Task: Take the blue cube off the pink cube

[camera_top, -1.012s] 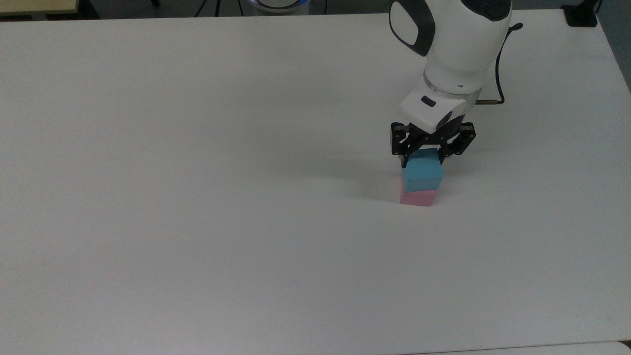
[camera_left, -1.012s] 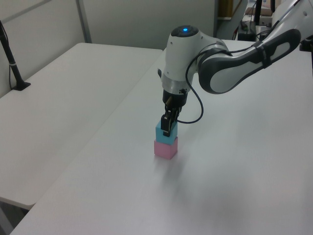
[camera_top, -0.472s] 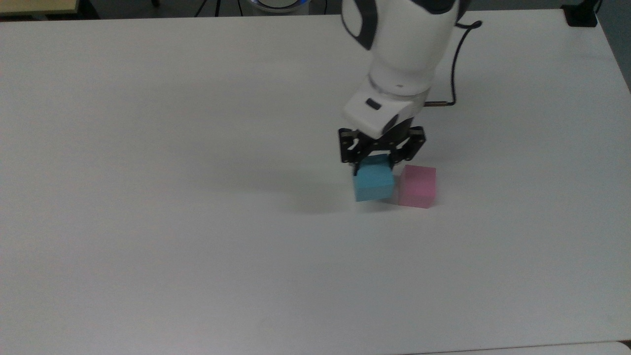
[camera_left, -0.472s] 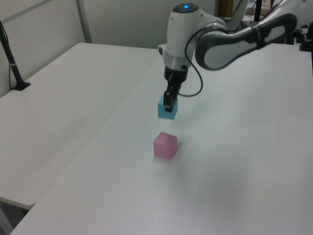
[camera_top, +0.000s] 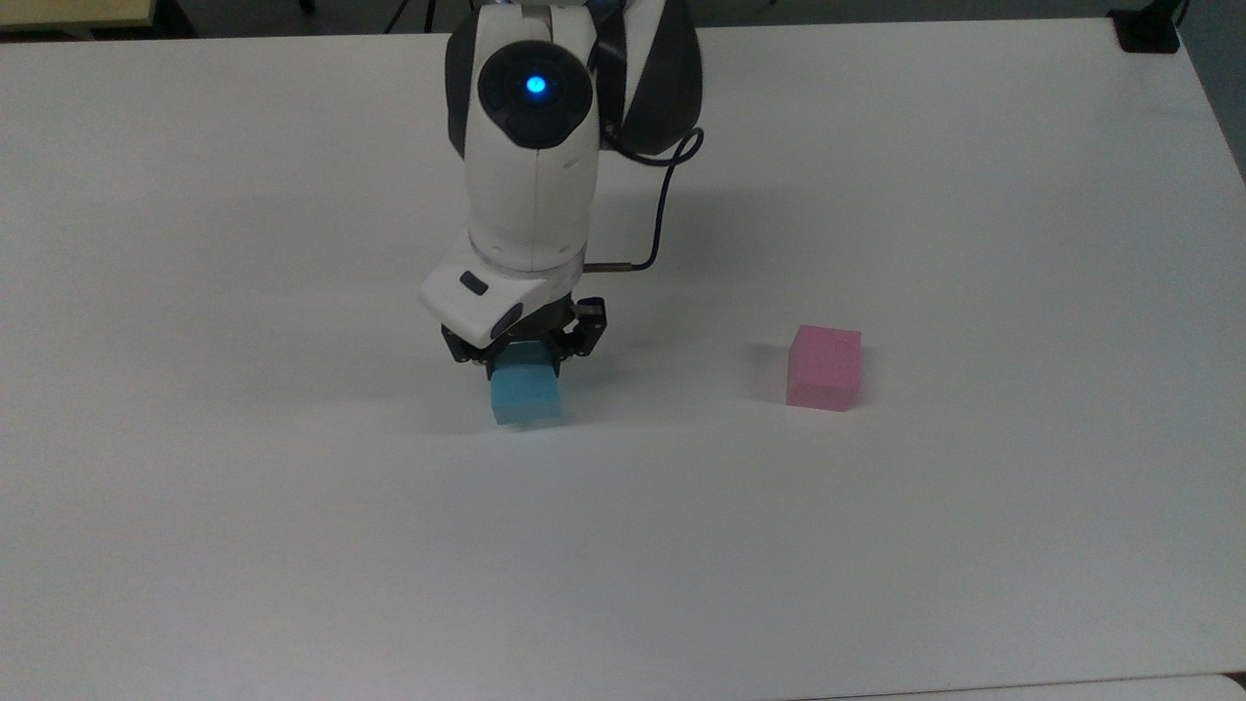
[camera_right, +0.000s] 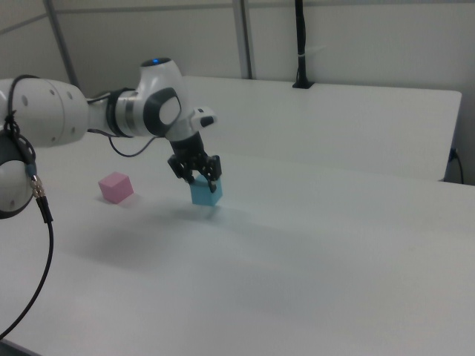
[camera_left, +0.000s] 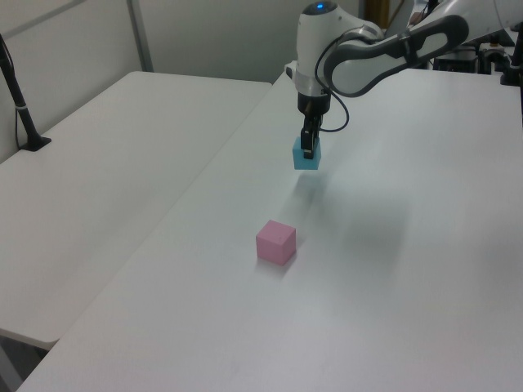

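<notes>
White table (camera_top: 195, 535) spans the top view. Arm's gripper (camera_top: 524, 365) sits at centre of the top view, pinching the blue cube (camera_top: 526, 396) between its fingers; cube looks just clear of the tabletop. Pink cube (camera_top: 824, 367) stands alone at centre right, well apart. Unstacking done; left, by my judgement: set blue cube down, release

Blue cube (camera_top: 526, 394) apart from pink cube (camera_top: 824, 367)
</notes>
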